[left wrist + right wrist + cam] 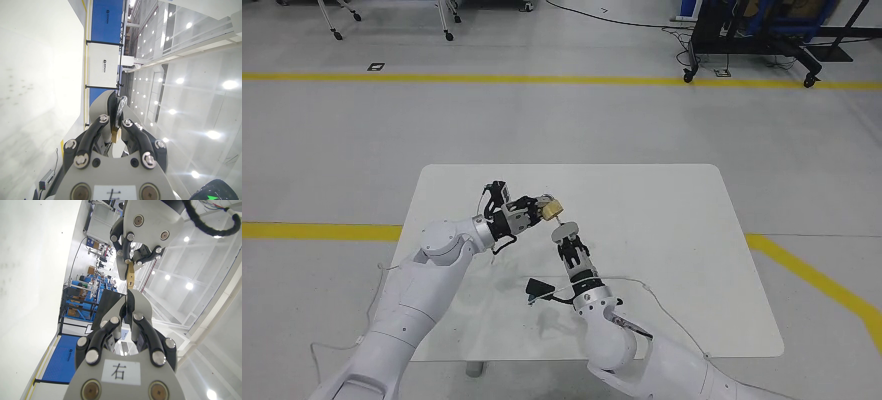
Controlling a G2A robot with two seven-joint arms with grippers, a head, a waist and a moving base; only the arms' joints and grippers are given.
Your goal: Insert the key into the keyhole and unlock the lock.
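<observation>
One white table [692,200] is lying under both of my arms, with a yellow floor line [542,76] running past its far side.

- My left arm [432,262] is extending from the table's near left corner.
- My right arm [607,335] is extending from the near edge. The two are meeting above the middle of the table, a little toward its left side.
- A black camera is mounted on my right wrist, held above the tabletop.
- My left pincer [530,212] is clamping the brass lock [553,208] and holding it clear of the tabletop. Its fingers are squeezing the lock's silver shackle [121,107], which is showing between them.
- My right pincer [564,236] is pointing straight at the lock from the near side. Its tips are sitting just short of the brass end that is carrying the keyhole [130,283].
- The right pincer's fingers are pressing tightly together. The key is sitting between them.
</observation>
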